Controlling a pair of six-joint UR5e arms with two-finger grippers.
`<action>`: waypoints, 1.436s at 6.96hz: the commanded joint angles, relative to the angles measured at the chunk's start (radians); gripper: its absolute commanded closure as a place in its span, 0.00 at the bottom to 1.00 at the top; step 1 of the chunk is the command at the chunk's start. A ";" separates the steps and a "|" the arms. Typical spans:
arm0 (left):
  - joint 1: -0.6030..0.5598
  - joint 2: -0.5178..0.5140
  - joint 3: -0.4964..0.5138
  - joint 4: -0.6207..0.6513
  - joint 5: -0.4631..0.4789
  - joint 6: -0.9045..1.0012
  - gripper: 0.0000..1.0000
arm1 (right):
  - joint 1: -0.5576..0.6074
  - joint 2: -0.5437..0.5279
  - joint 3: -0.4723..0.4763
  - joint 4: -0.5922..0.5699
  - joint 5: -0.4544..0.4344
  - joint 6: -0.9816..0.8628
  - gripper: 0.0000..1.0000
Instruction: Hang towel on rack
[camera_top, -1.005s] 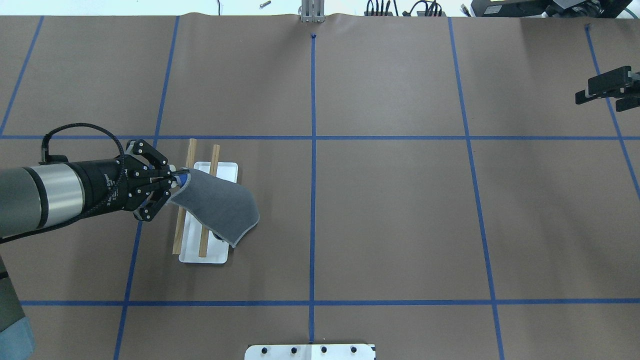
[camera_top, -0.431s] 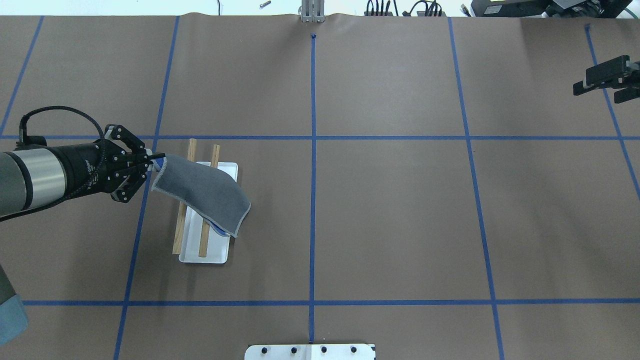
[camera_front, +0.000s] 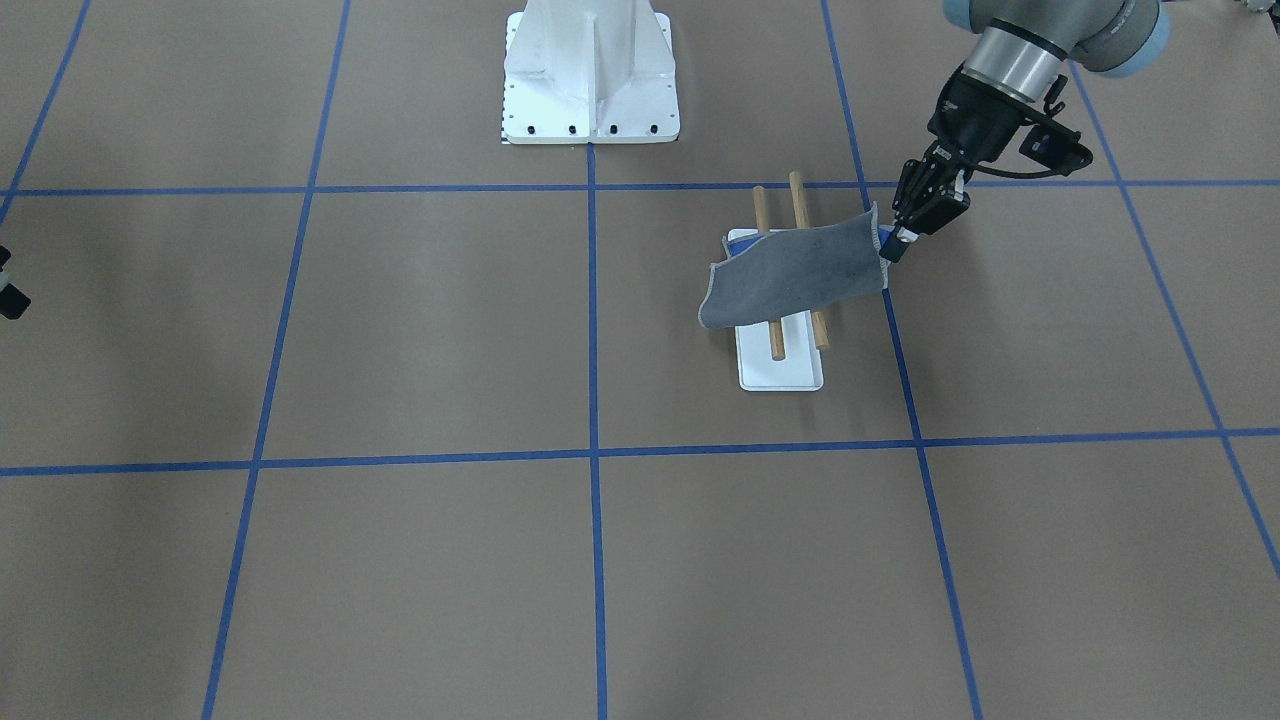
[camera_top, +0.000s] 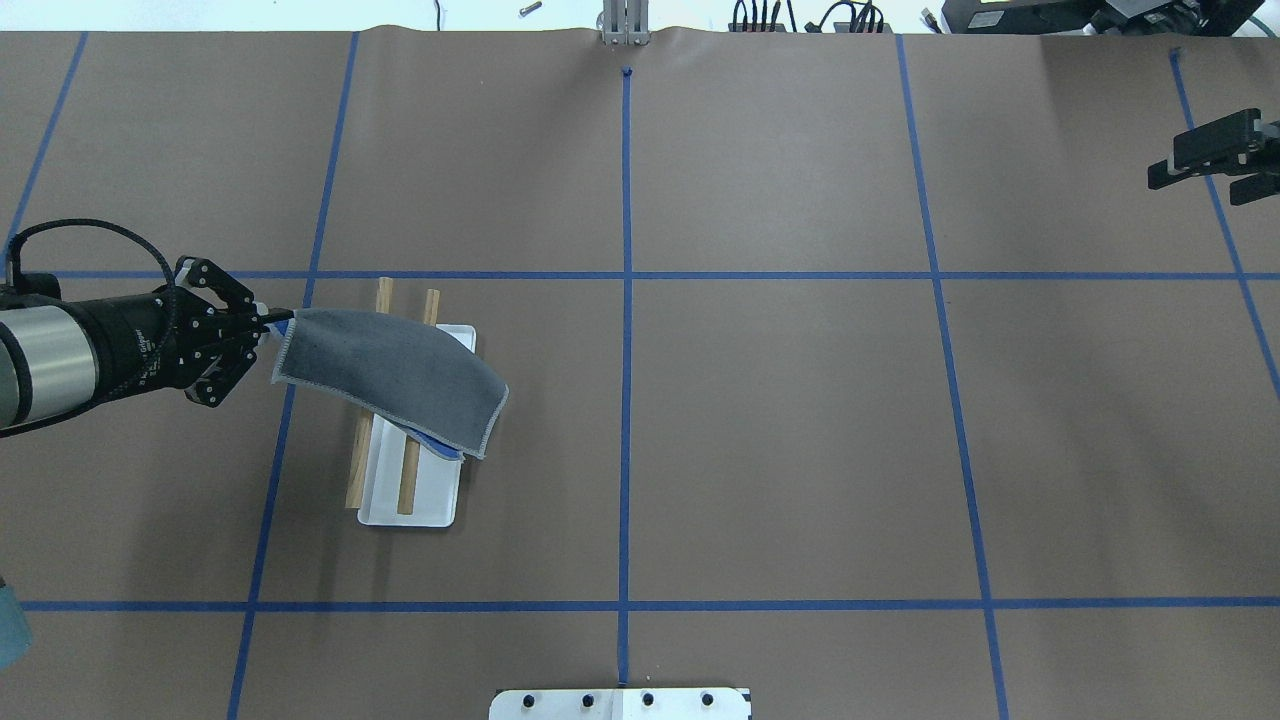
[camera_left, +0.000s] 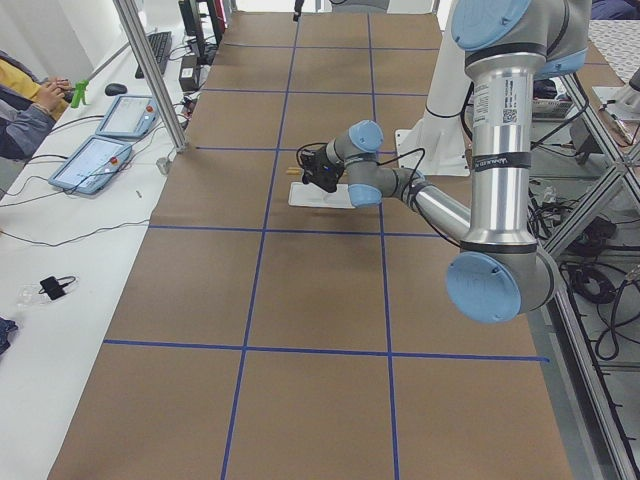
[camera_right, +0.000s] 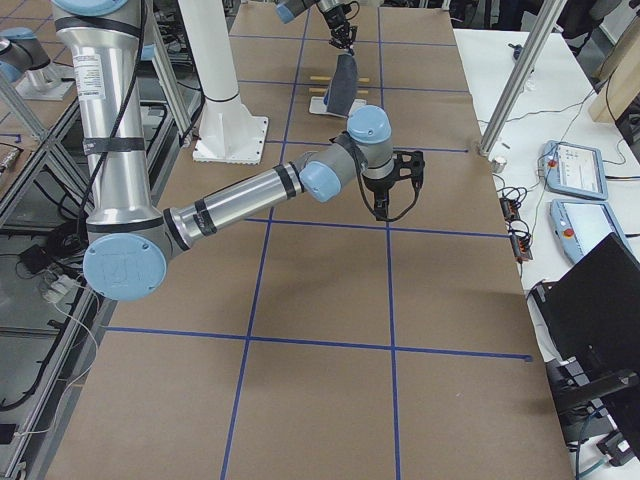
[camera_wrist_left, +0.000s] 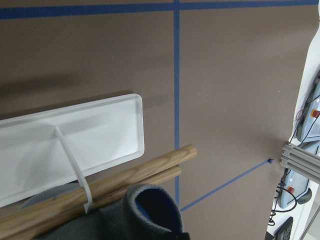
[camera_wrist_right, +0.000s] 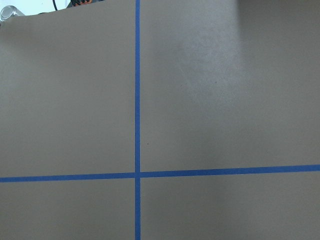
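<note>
The grey towel (camera_top: 390, 370) lies stretched across both wooden dowels of the rack (camera_top: 420, 505), with blue reverse showing at its low right edge. My left gripper (camera_top: 275, 322) is shut on the towel's left corner, just left of the dowels and above the table. It shows in the front view (camera_front: 893, 243) with the towel (camera_front: 795, 275) slanting over the rack (camera_front: 780, 372). The left wrist view shows the towel's folded edge (camera_wrist_left: 150, 210), the dowels (camera_wrist_left: 125, 177) and the white base (camera_wrist_left: 75, 140). My right gripper (camera_top: 1215, 168) is open and empty, far right.
The large white bolted pedestal (camera_front: 590, 75) stands at the robot's side of the table. Blue tape lines (camera_top: 626, 400) mark a grid on the brown table cover. Operators' tablets (camera_left: 100, 150) lie on a side table past the far edge.
My left gripper has moved left and a little away from the robot, dragging the towel over both dowels. The towel now lies flatter across the rack. The right gripper shifted slightly.
</note>
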 joint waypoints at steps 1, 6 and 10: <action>-0.002 0.027 0.020 -0.046 -0.003 0.005 1.00 | -0.001 0.001 -0.003 0.000 -0.001 0.000 0.00; 0.000 0.081 0.061 -0.114 -0.018 0.040 1.00 | 0.000 0.009 -0.008 -0.001 -0.001 0.000 0.00; 0.000 0.069 0.095 -0.114 -0.018 0.042 0.02 | 0.000 0.013 -0.011 -0.001 0.000 0.000 0.00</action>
